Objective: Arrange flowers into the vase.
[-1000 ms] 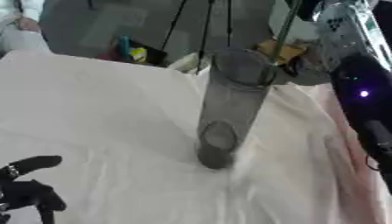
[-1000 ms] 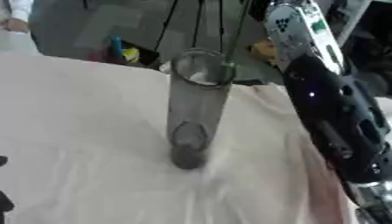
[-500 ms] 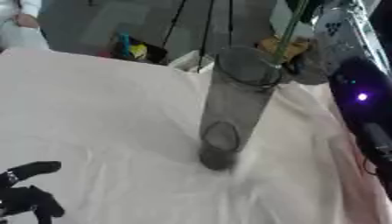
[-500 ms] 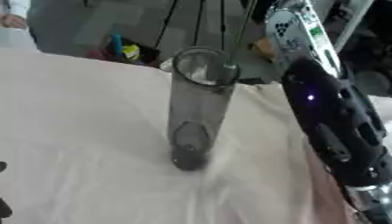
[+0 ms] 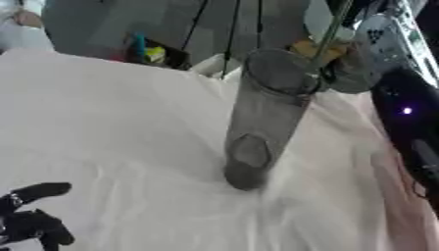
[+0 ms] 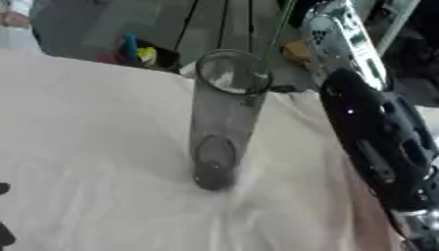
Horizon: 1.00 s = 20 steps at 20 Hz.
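The vase (image 5: 261, 117), a tall smoky-grey transparent cylinder, is stood upright on the white cloth (image 5: 111, 127) that covers the table, with its open mouth toward the far edge. It is located well apart from the left hand (image 5: 30, 215), up and to the right of it, with bare cloth between the 2. A green flower stem (image 5: 330, 30) is seen above the vase, slanting down from the upper right to the far rim of the mouth; whether the stem tip is inside the vase or only behind the rim cannot be told. No blossom is shown on the visible part of the stem.

The left hand is shown at the lower left corner of the left eye view, resting just over the cloth with black fingers relaxed and spread; nothing is held in it.

The right arm (image 6: 377, 147), black with a silver upper section, is run along the right side from the top edge to the lower right corner. The right hand itself is not shown in either view, so its finger state cannot be told.

Beyond the far edge of the table, a dark container with blue and yellow items (image 5: 146, 49) is visible.
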{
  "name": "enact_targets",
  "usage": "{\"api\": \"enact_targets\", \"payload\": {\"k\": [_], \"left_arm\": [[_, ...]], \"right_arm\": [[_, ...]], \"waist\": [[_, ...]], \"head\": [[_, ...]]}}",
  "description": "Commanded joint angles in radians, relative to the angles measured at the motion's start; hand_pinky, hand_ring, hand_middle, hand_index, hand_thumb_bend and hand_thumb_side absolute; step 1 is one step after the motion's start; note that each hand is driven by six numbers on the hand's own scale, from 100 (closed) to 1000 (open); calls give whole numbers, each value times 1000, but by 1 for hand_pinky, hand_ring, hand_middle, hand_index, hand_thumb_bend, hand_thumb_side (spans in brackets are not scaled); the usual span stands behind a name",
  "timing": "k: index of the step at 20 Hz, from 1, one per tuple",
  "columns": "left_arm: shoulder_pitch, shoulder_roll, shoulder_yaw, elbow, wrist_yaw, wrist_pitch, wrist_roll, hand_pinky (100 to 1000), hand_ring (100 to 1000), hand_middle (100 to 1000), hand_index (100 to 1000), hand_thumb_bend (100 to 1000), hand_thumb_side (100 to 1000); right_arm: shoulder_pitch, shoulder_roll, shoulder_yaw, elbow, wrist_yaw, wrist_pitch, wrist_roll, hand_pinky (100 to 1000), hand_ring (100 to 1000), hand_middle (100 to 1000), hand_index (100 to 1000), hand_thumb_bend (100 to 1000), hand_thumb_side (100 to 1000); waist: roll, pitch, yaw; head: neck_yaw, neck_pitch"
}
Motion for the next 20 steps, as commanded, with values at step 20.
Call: {"api": "enact_targets", "payload": {"k": [20], "left_arm": [[-10,-4,-7,-18,-9,-2,-16,409,594,873,760,100,1000]], "right_arm": [[10,-45,-23,-22,12,-203,-143,129,618,100,100,100,972]], "waist": [[-4,2,-1]], "head": [[2,-15]]}}
